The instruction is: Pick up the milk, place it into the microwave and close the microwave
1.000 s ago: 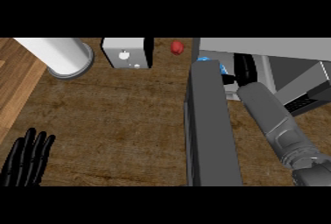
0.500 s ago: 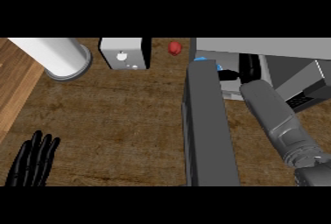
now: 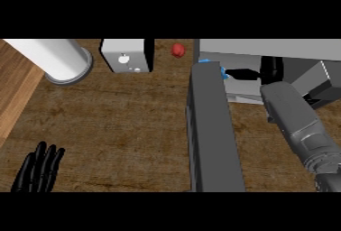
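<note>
Right hand (image 3: 256, 72) is reaching deep into the microwave (image 3: 293, 49), black fingers pointing at a blue-topped thing (image 3: 212, 64) just behind the open door (image 3: 212, 135); I'd guess that's the milk. Can't tell whether the fingers are curled on it or only beside it. Cartons are light but a bit squishy and slick, so I'd take it round the middle of the body, not the top. Left hand (image 3: 40, 169) rests spread at the lower left.

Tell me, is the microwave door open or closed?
Open. The microwave door sticks out over the counter, and the right hand reaches inside.
</note>
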`<state>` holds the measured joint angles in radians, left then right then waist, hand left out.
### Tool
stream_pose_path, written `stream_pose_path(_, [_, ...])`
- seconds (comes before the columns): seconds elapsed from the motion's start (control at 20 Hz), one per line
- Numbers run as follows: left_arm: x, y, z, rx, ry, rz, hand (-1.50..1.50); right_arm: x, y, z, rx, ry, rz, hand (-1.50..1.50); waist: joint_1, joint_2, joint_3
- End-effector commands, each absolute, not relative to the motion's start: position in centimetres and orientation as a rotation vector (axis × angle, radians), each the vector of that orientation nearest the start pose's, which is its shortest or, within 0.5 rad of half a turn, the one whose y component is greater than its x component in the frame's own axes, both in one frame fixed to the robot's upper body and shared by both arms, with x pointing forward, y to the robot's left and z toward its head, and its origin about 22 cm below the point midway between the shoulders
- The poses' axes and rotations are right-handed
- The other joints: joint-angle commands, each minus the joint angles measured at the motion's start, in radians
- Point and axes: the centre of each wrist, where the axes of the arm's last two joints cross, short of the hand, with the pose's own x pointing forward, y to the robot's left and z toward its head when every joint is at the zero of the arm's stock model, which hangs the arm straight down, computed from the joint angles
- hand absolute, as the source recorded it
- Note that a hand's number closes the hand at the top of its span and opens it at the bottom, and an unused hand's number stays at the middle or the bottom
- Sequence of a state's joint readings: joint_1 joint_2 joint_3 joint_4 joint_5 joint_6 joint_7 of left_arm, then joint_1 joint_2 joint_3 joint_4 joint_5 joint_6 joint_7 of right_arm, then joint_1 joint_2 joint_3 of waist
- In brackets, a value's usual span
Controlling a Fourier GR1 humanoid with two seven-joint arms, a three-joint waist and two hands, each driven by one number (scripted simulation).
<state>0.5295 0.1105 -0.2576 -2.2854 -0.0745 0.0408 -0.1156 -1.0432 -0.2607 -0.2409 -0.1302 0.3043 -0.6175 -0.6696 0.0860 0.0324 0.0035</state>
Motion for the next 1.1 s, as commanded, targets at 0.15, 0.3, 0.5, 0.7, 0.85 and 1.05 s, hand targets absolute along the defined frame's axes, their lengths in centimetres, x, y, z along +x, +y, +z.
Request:
stream_pose_path(0.15, [11.7, 21.2, 9.0, 0.062, -1.894, -0.082, -1.50, 43.5, -25.9, 3.4, -0.773, -1.869, 0.252, -1.50, -0.017, -0.003, 0.000])
stream_pose_path(0.3, [11.6, 21.0, 8.7, 0.058, -1.891, -0.084, -1.50, 43.3, -27.1, 3.4, -0.659, -1.896, 0.269, -1.50, -0.024, -0.008, 0.000])
stream_pose_path(0.5, [11.6, 19.9, 8.9, 0.043, -1.898, -0.087, -1.50, 42.2, -28.0, 1.7, -0.592, -1.876, 0.222, -1.50, -0.032, -0.011, 0.000])
stream_pose_path(0.7, [11.0, 20.5, 8.7, 0.064, -1.898, -0.063, -1.50, 41.7, -29.8, 1.4, -0.518, -1.896, 0.170, -1.50, -0.036, -0.015, -0.001])
stream_pose_path(0.85, [10.4, 20.9, 8.1, 0.021, -1.882, -0.066, -1.50, 41.1, -28.7, 0.0, -0.453, -1.862, 0.171, -1.50, -0.045, -0.021, -0.002])
stream_pose_path(1.05, [10.5, 21.0, 7.4, 0.039, -1.887, -0.064, -1.50, 39.4, -27.9, -3.0, -0.278, -1.831, 0.215, -1.50, -0.060, -0.027, -0.003])
